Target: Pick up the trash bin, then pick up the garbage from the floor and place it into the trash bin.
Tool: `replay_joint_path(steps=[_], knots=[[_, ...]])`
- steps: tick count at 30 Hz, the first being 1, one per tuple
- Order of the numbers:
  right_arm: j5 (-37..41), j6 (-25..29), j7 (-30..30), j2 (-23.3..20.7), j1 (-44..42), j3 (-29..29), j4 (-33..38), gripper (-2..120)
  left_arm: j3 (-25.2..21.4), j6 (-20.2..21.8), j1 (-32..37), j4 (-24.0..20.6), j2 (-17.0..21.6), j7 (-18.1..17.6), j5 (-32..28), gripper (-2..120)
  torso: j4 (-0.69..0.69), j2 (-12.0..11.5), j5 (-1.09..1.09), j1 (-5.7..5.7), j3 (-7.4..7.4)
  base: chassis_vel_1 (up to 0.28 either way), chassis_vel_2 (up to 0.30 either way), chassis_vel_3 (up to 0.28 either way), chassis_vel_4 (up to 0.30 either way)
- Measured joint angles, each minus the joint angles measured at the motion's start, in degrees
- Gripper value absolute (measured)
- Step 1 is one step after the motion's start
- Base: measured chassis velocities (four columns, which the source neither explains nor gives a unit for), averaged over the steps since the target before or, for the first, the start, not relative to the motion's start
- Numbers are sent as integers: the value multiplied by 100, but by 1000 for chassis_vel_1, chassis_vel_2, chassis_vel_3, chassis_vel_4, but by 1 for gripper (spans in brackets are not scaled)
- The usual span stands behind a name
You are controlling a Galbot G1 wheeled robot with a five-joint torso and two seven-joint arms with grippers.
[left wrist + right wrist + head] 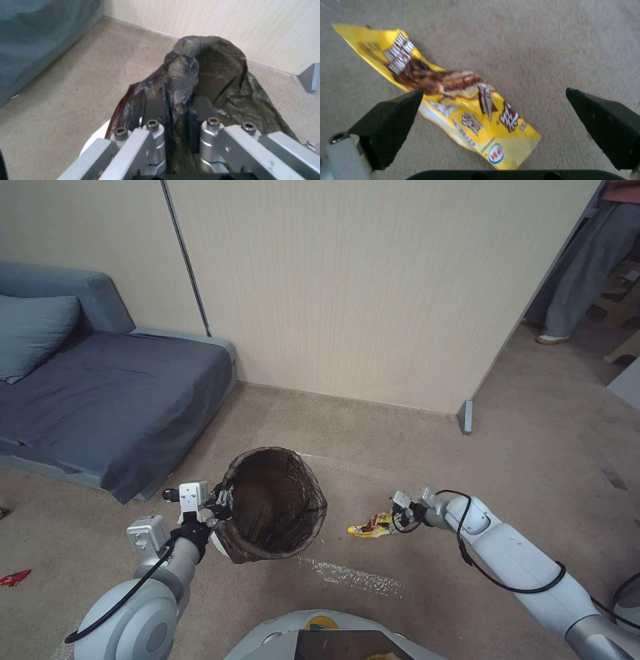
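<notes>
One trash bin [277,507] with one dark bag [213,75] lining it. Two grippers: the left gripper [223,501] clamped on the bin's bagged rim, the right gripper [399,513] spread wide over litter. Litter on the floor [400,447], three pieces counted: one yellow wrapper [371,525] (same one seen close up from the right wrist [453,97]), one red wrapper [13,578] at the left edge, and one small scrap [3,511] further up that edge, too cut off to identify. One sofa [113,400] with one cushion [33,333]. Two strips of shiny tape [350,577].
</notes>
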Motion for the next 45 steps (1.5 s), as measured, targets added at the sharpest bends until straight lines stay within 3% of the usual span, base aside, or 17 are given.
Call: replay_joint_path(steps=[13,45], knots=[[-313,186,-162,225,114,14,-640,100,-15,16,6,0,4,2,-10,8,0,0,0,0,0,0,0,0,0],[-519,327,-175,499,492,-78,-1172,100,-13,49,80,0,-31,5,-15,8,0,0,0,0,0,0,0,0,0]])
